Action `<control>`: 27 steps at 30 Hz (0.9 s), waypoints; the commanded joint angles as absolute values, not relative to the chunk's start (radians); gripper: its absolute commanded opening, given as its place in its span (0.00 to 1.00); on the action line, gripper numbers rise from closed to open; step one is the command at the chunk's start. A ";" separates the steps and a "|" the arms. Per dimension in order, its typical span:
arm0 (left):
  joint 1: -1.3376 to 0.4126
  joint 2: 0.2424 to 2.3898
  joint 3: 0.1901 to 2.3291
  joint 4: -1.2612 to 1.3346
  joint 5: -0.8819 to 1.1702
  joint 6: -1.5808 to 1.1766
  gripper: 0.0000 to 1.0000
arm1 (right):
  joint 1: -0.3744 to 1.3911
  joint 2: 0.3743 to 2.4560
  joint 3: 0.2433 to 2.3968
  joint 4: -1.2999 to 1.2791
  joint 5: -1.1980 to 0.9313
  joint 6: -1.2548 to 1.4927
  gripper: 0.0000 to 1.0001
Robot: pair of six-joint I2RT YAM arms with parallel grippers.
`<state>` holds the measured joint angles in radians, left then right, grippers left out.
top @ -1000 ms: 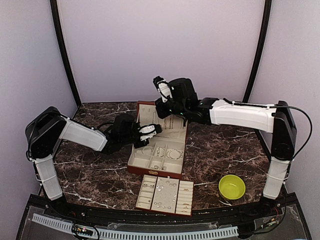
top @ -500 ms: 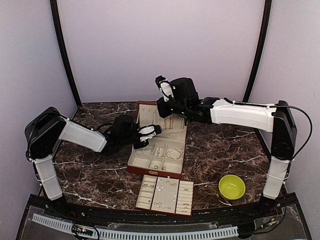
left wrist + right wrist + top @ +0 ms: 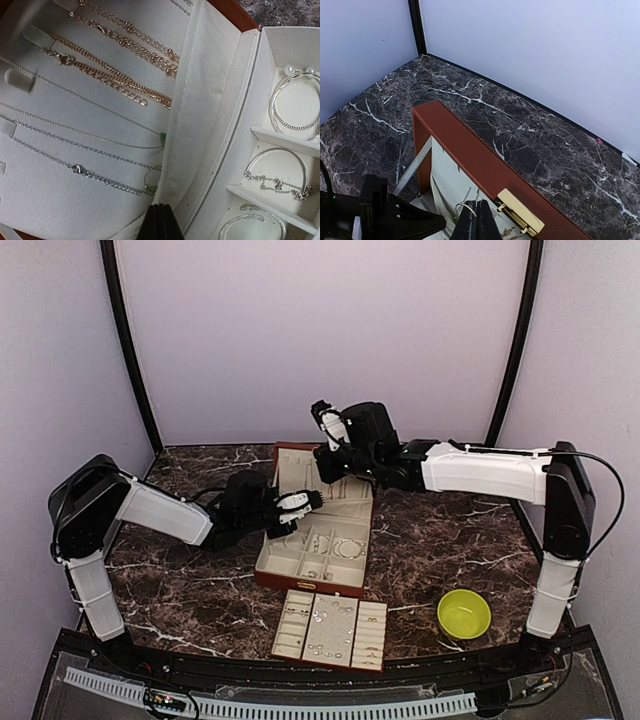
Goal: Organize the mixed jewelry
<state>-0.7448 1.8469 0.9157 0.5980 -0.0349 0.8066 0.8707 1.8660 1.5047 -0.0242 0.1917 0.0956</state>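
I have both arms reaching over the reddish-brown box with cream lining (image 3: 300, 583), which stands open in the middle of the dark marble counter (image 3: 170, 580). The left gripper (image 3: 159, 221) comes in from the box's left side. Its jaws are closed on the edge of the lid's cloth pocket, and the tip sits at the fold where the raised lid (image 3: 470, 150) meets the compartments. The right gripper (image 3: 476, 225) hangs over the lid's upper edge, beside the gold clasp (image 3: 520, 212). Its jaws are closed too, and a thin chain loop (image 3: 465, 206) lies right at the tip. I cannot tell whether it is pinched or only draped on the lining.

The mixed jewelry (image 3: 325, 545) sits in three places about the box. On the lid's lining lie gold chains (image 3: 115, 75) and thin silver chains (image 3: 75, 167). The box's compartments hold silvery bangles (image 3: 295, 102) and a bracelet (image 3: 275, 182). Tiny silvery pieces (image 3: 325, 625) lie in the cream-lined compartment tray (image 3: 372, 612), which rests on the counter just in front of the box. A yellow-green bowl (image 3: 464, 613) stands to the box's right, well apart.
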 commanded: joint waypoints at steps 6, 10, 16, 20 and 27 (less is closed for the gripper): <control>-0.759 1.816 0.885 0.558 -0.029 0.806 0.00 | 0.852 1.853 1.519 -0.038 0.177 0.130 0.00; -0.759 1.816 0.885 0.561 -0.030 0.806 0.00 | 0.850 1.865 1.523 -0.050 0.173 0.132 0.00; -0.762 1.808 0.889 0.584 -0.027 0.790 0.00 | 0.847 1.879 1.526 -0.062 0.177 0.139 0.00; -0.761 1.793 0.886 0.613 -0.022 0.774 0.00 | 0.844 1.878 1.529 -0.065 0.187 0.145 0.00; -0.761 1.758 0.874 0.652 -0.003 0.734 0.06 | 0.843 1.881 1.534 -0.070 0.188 0.149 0.00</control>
